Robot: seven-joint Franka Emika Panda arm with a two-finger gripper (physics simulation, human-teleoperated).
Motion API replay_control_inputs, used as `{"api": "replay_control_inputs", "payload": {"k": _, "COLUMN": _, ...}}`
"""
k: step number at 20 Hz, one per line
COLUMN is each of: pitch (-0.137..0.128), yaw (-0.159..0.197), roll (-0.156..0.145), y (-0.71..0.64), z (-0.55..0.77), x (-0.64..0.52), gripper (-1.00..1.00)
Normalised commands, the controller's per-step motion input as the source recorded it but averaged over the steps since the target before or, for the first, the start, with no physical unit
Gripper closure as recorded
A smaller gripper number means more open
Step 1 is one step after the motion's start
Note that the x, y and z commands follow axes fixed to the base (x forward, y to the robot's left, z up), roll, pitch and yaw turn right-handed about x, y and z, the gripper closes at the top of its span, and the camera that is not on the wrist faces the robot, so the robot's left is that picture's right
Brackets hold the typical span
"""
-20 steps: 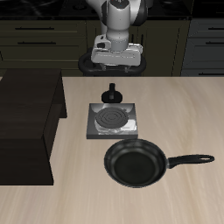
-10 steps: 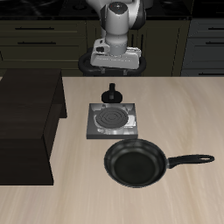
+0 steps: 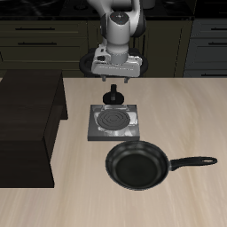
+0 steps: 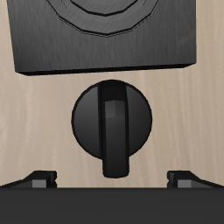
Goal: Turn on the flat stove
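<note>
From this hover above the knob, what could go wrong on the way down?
1. The gripper looks open, with the knob between its fingertips, but the knob's ridge runs across the closing line; the pads may catch its ends poorly and slip when twisting.
2. The flat stove plate sits right beside the knob; a drifting descent could strike its edge.
3. The frying pan lies close in front; shoving the stove could bump it.

Place: kitchen | Evidence: dark cabinets (image 3: 40,35) behind wooden table (image 3: 177,115), flat stove (image 3: 113,121), frying pan (image 3: 137,166)
</note>
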Motion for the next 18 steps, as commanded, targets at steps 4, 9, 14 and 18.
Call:
{"api": "replay_control_inputs", "payload": {"k": 4, "pitch": 0.036, "yaw": -0.025, "roll": -0.026, "y": -0.12, "z": -0.25, "x": 0.12, "gripper": -1.0}}
{"api": "replay_control_inputs", "payload": {"k": 9, "pitch": 0.049, "yaw": -0.029, "roll": -0.016, "y": 0.01, "z": -0.19, "x": 0.03, "gripper": -1.0}}
{"api": "replay_control_inputs", "payload": {"k": 14, "pitch": 0.003, "yaw": -0.002, "roll": 0.022, "y": 0.09, "z": -0.11, "x": -0.11, "gripper": -1.0}}
{"api": "replay_control_inputs", "payload": {"k": 18, "pitch": 0.003, "yaw": -0.004, "roll": 0.037, "y": 0.07, "z": -0.26, "x": -0.21, "gripper": -1.0}}
